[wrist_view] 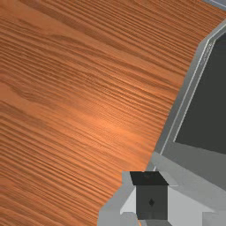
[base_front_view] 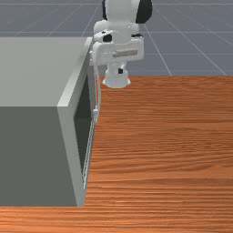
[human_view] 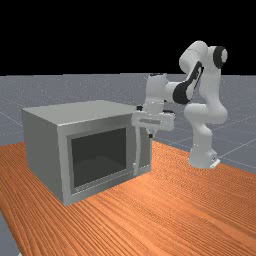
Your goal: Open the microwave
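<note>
Front view: near, high, facing the white-grey jointed arm (base_front_view: 122, 12) across the orange-brown wooden table (base_front_view: 173, 136). Far view: farther off, oblique to the grey boxy microwave (human_view: 63, 160). Wrist view: downward from the white hand (human_view: 151, 134). All share the microwave.

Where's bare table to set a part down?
Widest bare patch: table between the door side of the microwave and the front view's right edge. A narrow strip runs along the front view's bottom, below the microwave. Crowded: upper end of the door handle, gripper close by.
</note>
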Motion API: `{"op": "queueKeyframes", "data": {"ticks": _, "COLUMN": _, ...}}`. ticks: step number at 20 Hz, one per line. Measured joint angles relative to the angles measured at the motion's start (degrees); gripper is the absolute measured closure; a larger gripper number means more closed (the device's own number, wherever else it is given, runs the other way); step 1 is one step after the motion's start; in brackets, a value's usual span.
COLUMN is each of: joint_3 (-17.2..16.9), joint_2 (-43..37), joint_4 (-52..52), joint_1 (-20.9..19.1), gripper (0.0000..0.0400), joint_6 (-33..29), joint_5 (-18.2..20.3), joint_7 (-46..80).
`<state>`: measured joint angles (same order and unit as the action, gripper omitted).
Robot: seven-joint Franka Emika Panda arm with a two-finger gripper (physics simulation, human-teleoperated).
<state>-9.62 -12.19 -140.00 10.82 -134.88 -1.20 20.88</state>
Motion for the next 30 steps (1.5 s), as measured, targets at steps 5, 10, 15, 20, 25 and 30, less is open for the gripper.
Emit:
{"op": "queueKeyframes", "data": {"ticks": 5, "joint_3": -0.8, "joint_2": -3.6, "joint_4": -2.5, "joint_1": 1.0, "gripper": 0.0400, "joint_6": -2.6, "joint_5": -2.1, "joint_7": 2.0}}
{"op": "queueKeyframes", "data": {"ticks": 10, "joint_3": -2.8, "joint_2": -4.8, "joint_4": -4.7, "joint_1": 2.6, "gripper": 0.0400, "joint_6": -6.5, "joint_5": -4.3, "joint_7": 0.4}}
{"op": "queueKeyframes", "data": {"ticks": 15, "joint_3": -5.3, "joint_2": -3.1, "joint_4": -6.2, "joint_1": 4.0, "gripper": 0.0400, "joint_6": -13.7, "joint_5": -6.6, "joint_7": -1.4}}
{"op": "queueKeyframes", "data": {"ticks": 20, "joint_3": -9.7, "joint_2": 1.5, "joint_4": -8.1, "joint_1": 7.5, "gripper": 0.0400, "joint_6": -23.8, "joint_5": -6.0, "joint_7": -6.7}}
{"op": "queueKeyframes", "data": {"ticks": 25, "joint_3": -19.5, "joint_2": 7.1, "joint_4": -9.3, "joint_1": 19.2, "gripper": 0.0400, "joint_6": -33.3, "joint_5": 8.2, "joint_7": -24.2}}
{"op": "queueKeyframes", "data": {"ticks": 30, "joint_3": -30.7, "joint_2": 11.0, "joint_4": -8.1, "joint_1": 32.9, "gripper": 0.0400, "joint_6": -33.1, "joint_5": 30.3, "joint_7": -51.1}}
